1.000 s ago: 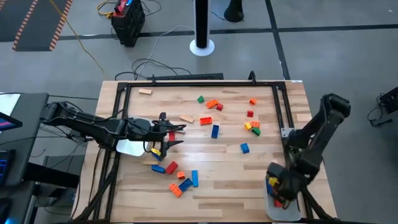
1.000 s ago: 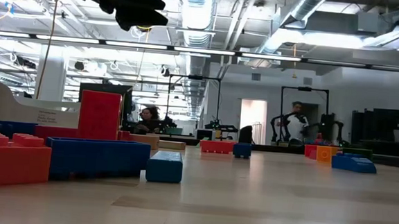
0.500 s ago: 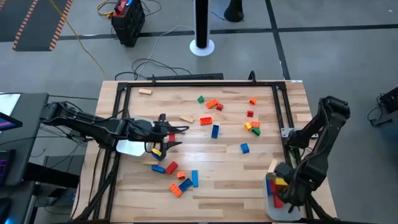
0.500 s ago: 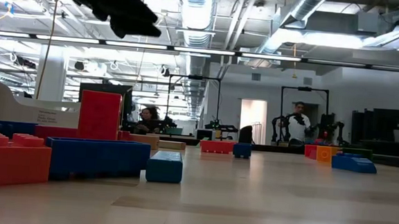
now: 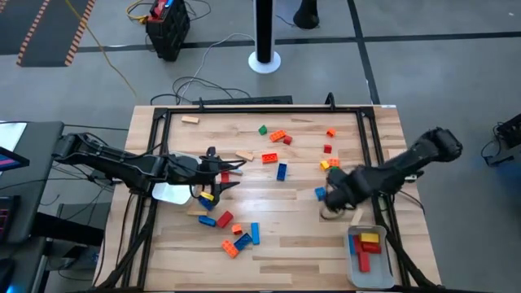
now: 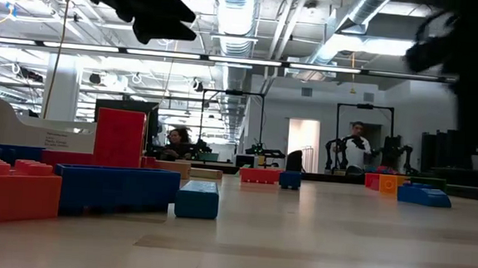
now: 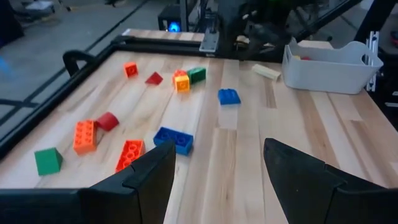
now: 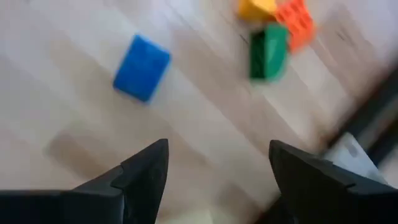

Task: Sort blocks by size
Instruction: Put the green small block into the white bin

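Over the right half of the table: the right gripper point(image 5: 330, 195) hangs above the wood with its fingers apart and nothing between them.
Just beside the right gripper: a small blue block point(image 5: 320, 194) lies flat on the table, clear of the fingers point(image 8: 146, 177).
A little past that blue block: a yellow, an orange and a green block point(image 8: 267, 51) sit bunched together, touching.
Behind the right gripper, at the table's near right corner: a white tray point(image 5: 383, 264) holds a yellow, a blue and a red block.
Over the left half of the table: the left gripper point(image 5: 232, 175) hovers with its fingers spread and empty.
Near the left gripper, toward the table's near edge: a loose group of blocks point(image 5: 224, 220) in yellow, blue, red and orange lies on the wood.
Ahead of the left gripper: a long blue block point(image 7: 173, 140) and an orange block point(image 7: 129, 154) lie side by side; a second orange block point(image 7: 84, 135) and a red one lie farther out, touching, with a green one a little apart.
Under the left arm, beside its gripper: a second white tray point(image 5: 169, 194) is partly hidden.
Far back edge of the table: a tan wooden block point(image 5: 190, 120) lies alone, well apart from both grippers.
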`<action>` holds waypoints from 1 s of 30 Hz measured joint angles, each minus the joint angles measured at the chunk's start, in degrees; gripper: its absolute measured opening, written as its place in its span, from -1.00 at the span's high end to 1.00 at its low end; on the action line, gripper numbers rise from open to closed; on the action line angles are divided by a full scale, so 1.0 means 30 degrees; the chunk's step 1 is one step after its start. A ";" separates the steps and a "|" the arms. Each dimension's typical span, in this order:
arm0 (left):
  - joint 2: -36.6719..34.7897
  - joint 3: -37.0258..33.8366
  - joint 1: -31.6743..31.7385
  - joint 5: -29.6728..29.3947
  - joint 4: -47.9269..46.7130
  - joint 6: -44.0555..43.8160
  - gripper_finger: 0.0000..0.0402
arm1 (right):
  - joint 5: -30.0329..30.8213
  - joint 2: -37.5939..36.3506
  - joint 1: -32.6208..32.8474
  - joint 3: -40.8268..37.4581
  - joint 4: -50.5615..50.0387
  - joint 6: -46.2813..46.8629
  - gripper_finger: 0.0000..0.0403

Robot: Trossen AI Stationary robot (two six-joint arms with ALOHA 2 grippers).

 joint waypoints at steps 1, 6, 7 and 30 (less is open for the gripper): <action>0.0000 0.0000 0.0000 0.0000 -0.0143 -0.0201 -0.18 | -0.0007 -0.0045 -0.0917 -0.0369 0.0635 -0.0988 -0.52; 0.0000 -0.0109 -0.0002 -0.0007 -0.0511 -0.0789 -0.18 | 0.0058 -0.0093 -0.5111 -0.1512 0.1928 -0.4328 -0.52; 0.0000 -0.0109 -0.0027 -0.0007 -0.0651 -0.0913 -0.18 | 0.0053 -0.0085 -0.5780 -0.1600 0.2026 -0.4784 -0.52; 0.0000 -0.0117 -0.0954 -0.0432 -0.1486 -0.1420 -0.18 | -0.1326 -0.0070 -1.0024 -0.4850 0.7383 -0.9328 -0.44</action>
